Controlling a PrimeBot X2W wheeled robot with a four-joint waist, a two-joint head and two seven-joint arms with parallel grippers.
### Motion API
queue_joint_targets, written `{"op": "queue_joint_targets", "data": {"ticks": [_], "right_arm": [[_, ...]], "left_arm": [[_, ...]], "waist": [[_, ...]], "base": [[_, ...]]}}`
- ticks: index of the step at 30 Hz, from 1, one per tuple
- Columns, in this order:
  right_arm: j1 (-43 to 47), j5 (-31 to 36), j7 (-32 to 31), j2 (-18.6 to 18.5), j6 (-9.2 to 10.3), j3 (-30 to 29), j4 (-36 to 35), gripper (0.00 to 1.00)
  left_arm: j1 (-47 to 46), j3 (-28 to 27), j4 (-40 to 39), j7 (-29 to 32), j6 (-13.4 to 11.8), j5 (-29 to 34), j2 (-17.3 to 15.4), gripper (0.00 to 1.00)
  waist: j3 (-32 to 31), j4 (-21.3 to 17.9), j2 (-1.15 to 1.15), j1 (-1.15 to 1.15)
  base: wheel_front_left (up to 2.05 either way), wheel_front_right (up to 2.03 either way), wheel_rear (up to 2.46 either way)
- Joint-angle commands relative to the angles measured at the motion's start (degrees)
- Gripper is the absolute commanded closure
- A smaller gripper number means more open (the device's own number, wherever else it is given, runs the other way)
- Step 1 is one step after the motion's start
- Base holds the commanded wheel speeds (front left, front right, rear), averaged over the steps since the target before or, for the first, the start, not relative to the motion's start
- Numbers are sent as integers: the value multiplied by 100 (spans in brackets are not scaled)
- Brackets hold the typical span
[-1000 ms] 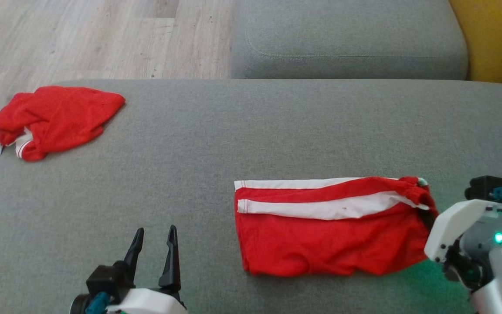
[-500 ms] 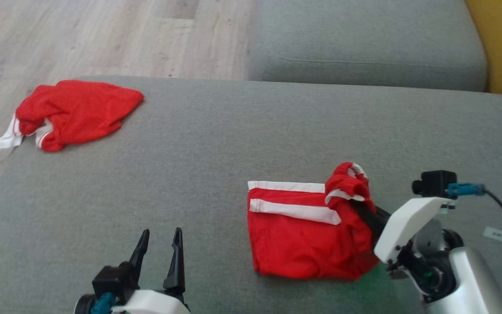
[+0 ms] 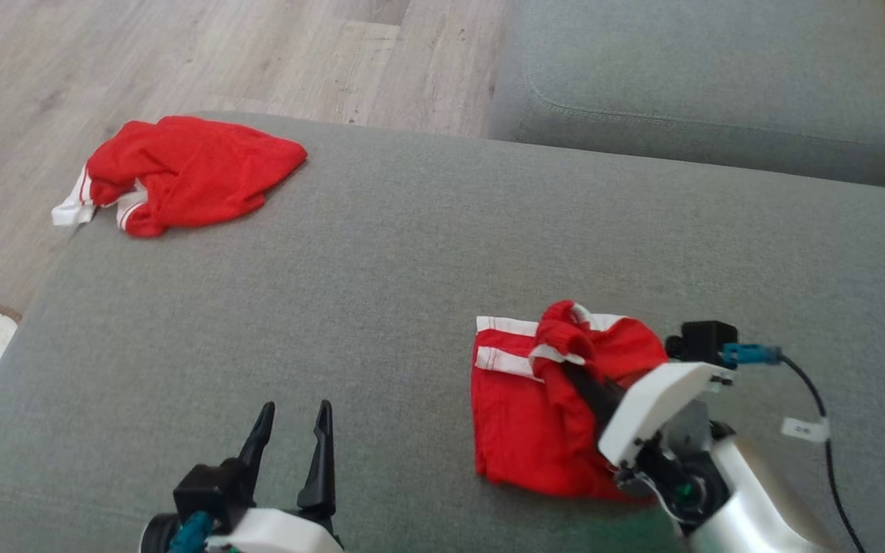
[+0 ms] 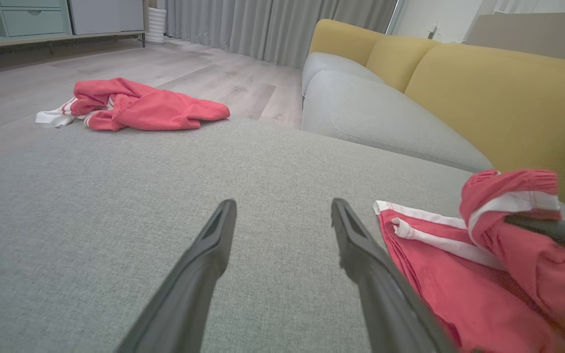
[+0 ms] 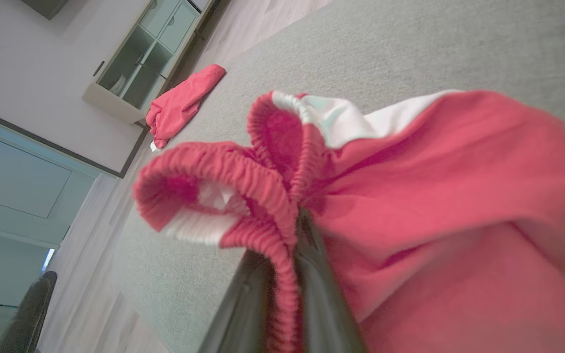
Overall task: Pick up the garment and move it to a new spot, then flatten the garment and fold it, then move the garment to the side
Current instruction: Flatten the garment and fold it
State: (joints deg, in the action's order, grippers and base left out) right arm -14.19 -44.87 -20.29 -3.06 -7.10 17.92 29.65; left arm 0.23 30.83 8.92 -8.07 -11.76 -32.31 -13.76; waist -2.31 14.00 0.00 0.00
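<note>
Waistband of red garment (image 3: 519,418) clenched in right tool (image 3: 569,375), raised off sofa cushion (image 3: 412,269); left tool (image 3: 296,407) released, near left.

The left gripper (image 3: 296,407) has 2 long dark fingers (image 3: 319,461); the right wrist shell (image 3: 654,399) is white, with teal plug (image 3: 750,355), black cable (image 3: 830,468).

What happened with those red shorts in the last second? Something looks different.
The right gripper, shut on the red shorts at the waistband, has carried that end toward the robot's left, folding the shorts over. The left gripper stayed open and idle; the crumpled red garment stayed put. The camera itself shifted.
</note>
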Motion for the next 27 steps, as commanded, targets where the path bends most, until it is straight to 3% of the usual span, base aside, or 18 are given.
{"op": "queue_joint_targets", "data": {"ticks": [1, 2, 7, 15, 20, 27], "right_arm": [[-394, -90, 175, 17, -39, 245, -25, 44], [-472, -119, 251, 17, -39, 361, 91, 0], [-767, -304, 571, 17, -39, 899, 364, 0], [-1002, -560, 878, 18, -39, 1427, 117, 0], [-1129, -18, 1199, 18, -39, 1214, 156, 0], [-973, 1722, 1832, 17, -39, 140, 101, 0]], "left_arm": [[-307, -157, -148, -24, 13, -17, -10, 0], [-305, -151, -143, -24, 12, -20, -6, 0], [-295, -134, -133, -32, 1, -32, -5, 0], [-322, -114, -126, -60, -16, -39, -1, 0], [-352, -111, -133, -107, -22, -29, 1, 0], [-551, -97, -144, -141, -4, 22, -10, 0]], "waist": [[-4, 21, 0, 0], [-6, 27, 0, 0], [-15, 5, 0, 0], [-32, -202, 0, 0], [-53, -355, 0, 0], [-105, -616, 0, 0]], "base": [[0, 0, 0], [0, 0, 0], [0, 0, 0], [0, 0, 0], [0, 0, 0], [0, 0, 0]]}}
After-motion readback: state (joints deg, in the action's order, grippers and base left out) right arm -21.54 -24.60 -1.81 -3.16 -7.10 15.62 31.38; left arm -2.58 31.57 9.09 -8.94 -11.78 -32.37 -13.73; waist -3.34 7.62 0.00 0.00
